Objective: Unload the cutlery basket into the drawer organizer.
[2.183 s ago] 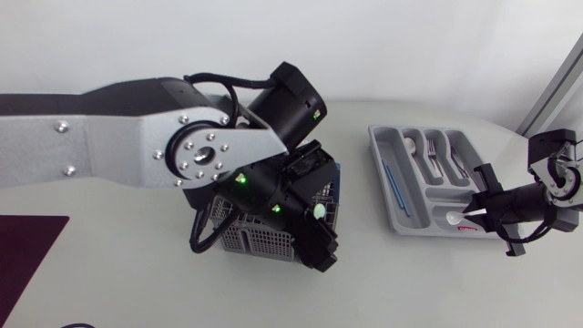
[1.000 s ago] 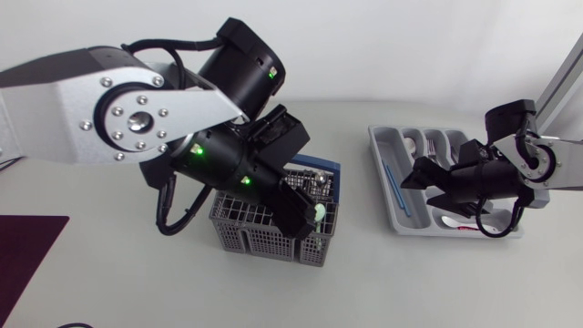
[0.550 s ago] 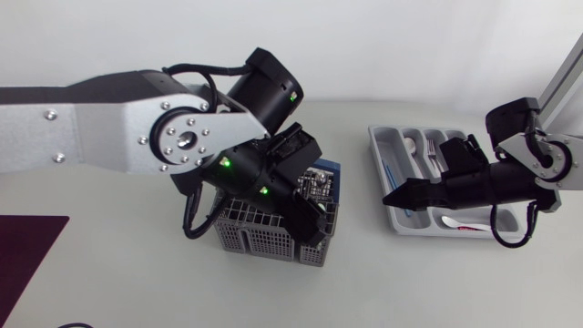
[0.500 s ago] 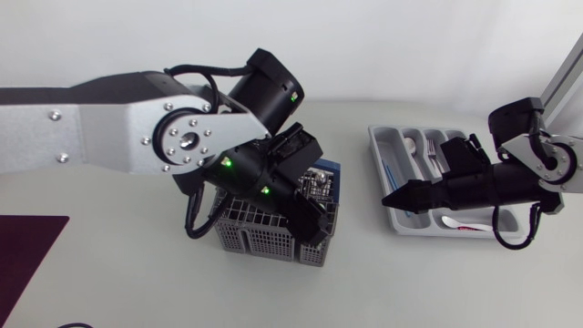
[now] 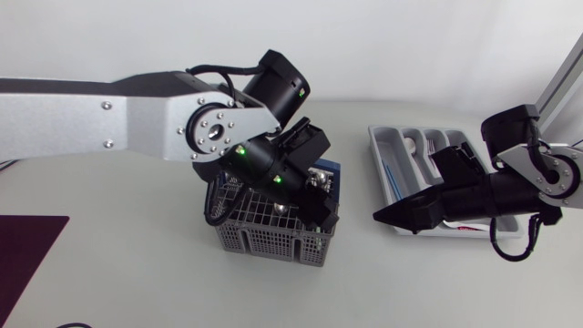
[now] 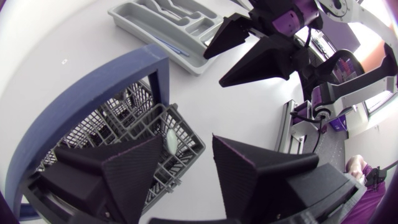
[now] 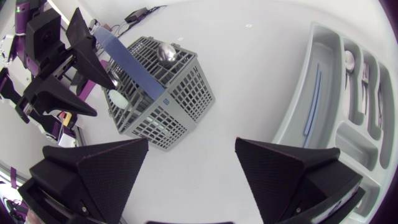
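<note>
1. Two arms are over the surface (image 5: 137, 273). My left arm (image 5: 109, 114) comes in from the left and bends down over the cutlery basket (image 5: 264, 237).
2. My left end effector (image 6: 186, 140) is spread wide at the basket's right side. One finger (image 6: 127, 171) is over the grid and the other (image 6: 249, 171) is past its right corner.
3. A pale spoon (image 6: 169, 142) stands in that corner compartment, in the gap between my fingers. I cannot tell whether either finger touches it.
4. A metal spoon (image 7: 165, 51) stands at the basket's far side, beside the blue handle (image 7: 127, 62).
5. My right end effector (image 7: 191, 146) is also spread wide and holds nothing. It hangs between the basket and the drawer organizer (image 5: 378, 146), near the organizer's near left corner.
6. The organizer lies at the right and holds a blue stick (image 7: 313, 102), a spoon (image 7: 350, 59) and a fork (image 7: 365, 78) in separate slots.
</note>
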You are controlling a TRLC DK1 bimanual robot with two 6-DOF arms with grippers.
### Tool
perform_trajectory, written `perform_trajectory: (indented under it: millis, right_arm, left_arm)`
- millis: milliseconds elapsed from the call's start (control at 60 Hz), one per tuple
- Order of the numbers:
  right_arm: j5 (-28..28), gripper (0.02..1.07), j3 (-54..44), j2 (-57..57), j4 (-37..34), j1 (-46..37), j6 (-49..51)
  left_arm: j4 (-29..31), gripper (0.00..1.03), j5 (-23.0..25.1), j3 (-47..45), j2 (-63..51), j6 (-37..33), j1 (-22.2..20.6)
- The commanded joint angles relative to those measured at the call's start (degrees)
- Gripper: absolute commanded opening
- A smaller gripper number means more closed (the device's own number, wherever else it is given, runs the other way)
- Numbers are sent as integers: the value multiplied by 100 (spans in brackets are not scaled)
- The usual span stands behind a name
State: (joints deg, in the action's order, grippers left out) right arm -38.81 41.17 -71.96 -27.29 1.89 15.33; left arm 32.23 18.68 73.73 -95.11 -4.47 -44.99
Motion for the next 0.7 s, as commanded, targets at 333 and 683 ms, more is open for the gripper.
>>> perform_trajectory:
  millis: [333,683]
  right_arm:
    - [-127,102,-311,394,-119,75,295]
    - [-74,102,-487,780,-92,286,304]
  left_arm:
    - [-50,17,66,185,-280,78,122]
    - [-173,10,66,80,-227,95,122]
